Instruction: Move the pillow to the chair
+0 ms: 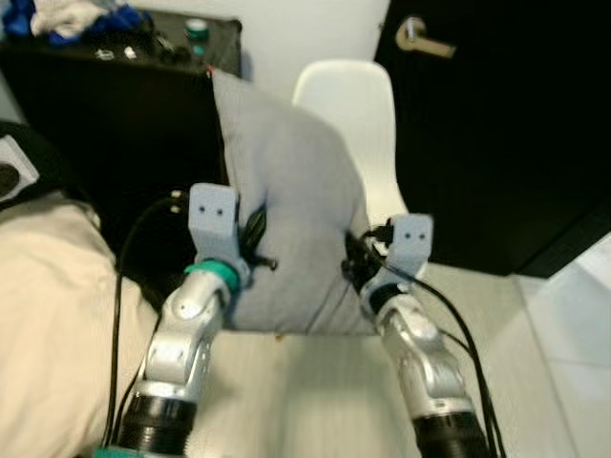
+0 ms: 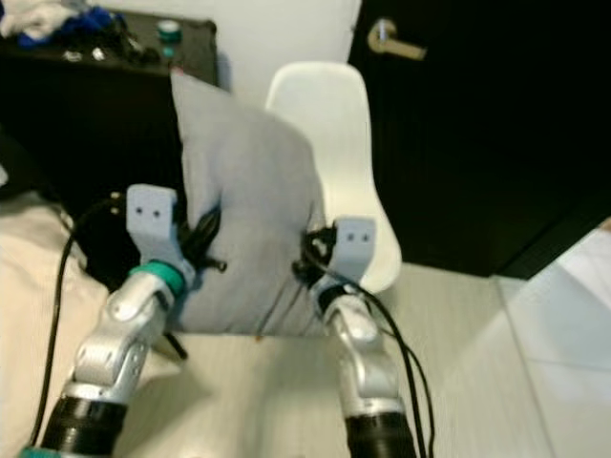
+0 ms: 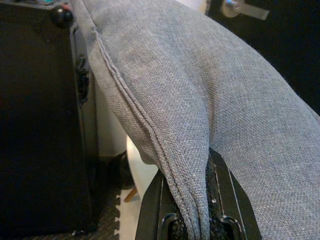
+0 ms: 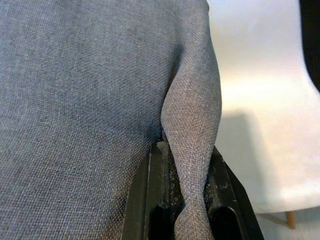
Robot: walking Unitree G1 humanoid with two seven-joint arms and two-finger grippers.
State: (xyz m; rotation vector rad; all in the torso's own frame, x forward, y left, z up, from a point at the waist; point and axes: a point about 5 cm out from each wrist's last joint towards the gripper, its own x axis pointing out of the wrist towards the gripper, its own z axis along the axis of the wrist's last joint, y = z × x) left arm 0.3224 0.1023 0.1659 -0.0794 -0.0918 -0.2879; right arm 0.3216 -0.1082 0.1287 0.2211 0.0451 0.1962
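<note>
A grey fabric pillow hangs upright in the air between my two arms, in front of a white plastic chair. My left gripper is shut on the pillow's left edge; the wrist view shows the seam pinched between its black fingers. On the other side my right gripper is shut on the right edge, with a fold of cloth squeezed between its fingers. The pillow hides most of the chair's seat; its back and right side show behind it.
A black cabinet with small items on top stands at the left, close to the pillow. A dark door with a metal handle is to the right. A beige bed cover lies at my left. Pale floor spreads below.
</note>
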